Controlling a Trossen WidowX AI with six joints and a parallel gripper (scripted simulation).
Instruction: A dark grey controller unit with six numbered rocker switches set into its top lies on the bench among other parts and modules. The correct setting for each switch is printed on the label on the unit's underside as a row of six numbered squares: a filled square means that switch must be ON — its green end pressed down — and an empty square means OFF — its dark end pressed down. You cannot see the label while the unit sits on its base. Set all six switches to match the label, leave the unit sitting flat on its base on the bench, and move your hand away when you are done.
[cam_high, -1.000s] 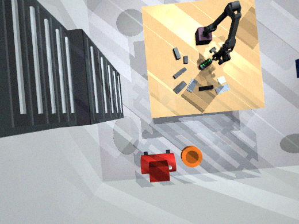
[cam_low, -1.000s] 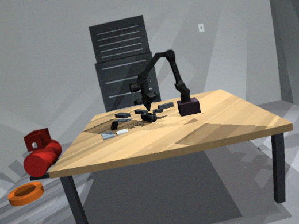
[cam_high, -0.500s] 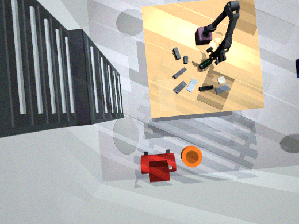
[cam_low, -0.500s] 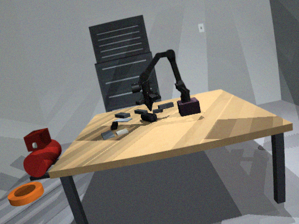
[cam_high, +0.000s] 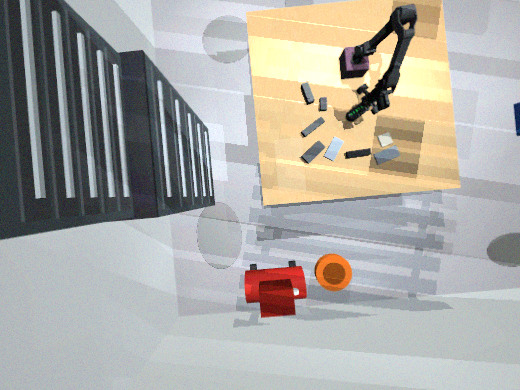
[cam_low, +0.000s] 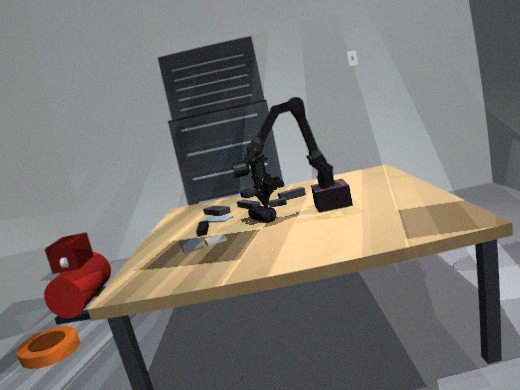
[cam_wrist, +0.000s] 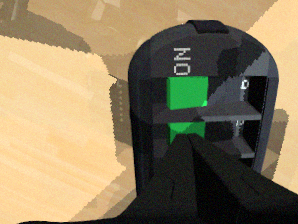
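Observation:
The dark grey controller unit (cam_high: 352, 115) (cam_low: 262, 214) (cam_wrist: 154, 64) is on the bench below the arm, its switch side facing up. In the wrist view its rounded end carries the word ON. The green end of the endmost switch (cam_wrist: 187, 92) shows large and bright. The green end of the second switch (cam_wrist: 187, 131) shows just beyond the fingertips. Exact tilt of these rockers is hard to tell. My gripper (cam_high: 368, 103) (cam_low: 266, 204) (cam_wrist: 185, 143) is shut and empty, its tips over or on the second switch. The fingers hide the other switches. The underside label is hidden.
Several dark modules, such as one flat block (cam_high: 313, 152) (cam_low: 217, 210), lie beyond the unit. A pale blue plate (cam_high: 334, 149), a grey-blue plate (cam_high: 387, 155) (cam_low: 191, 244) and a whitish plate (cam_high: 385, 139) (cam_low: 215, 240) also lie on the bench (cam_high: 280, 55) (cam_low: 350, 240). The arm's base block (cam_high: 353, 63) (cam_low: 332, 195) stands nearby.

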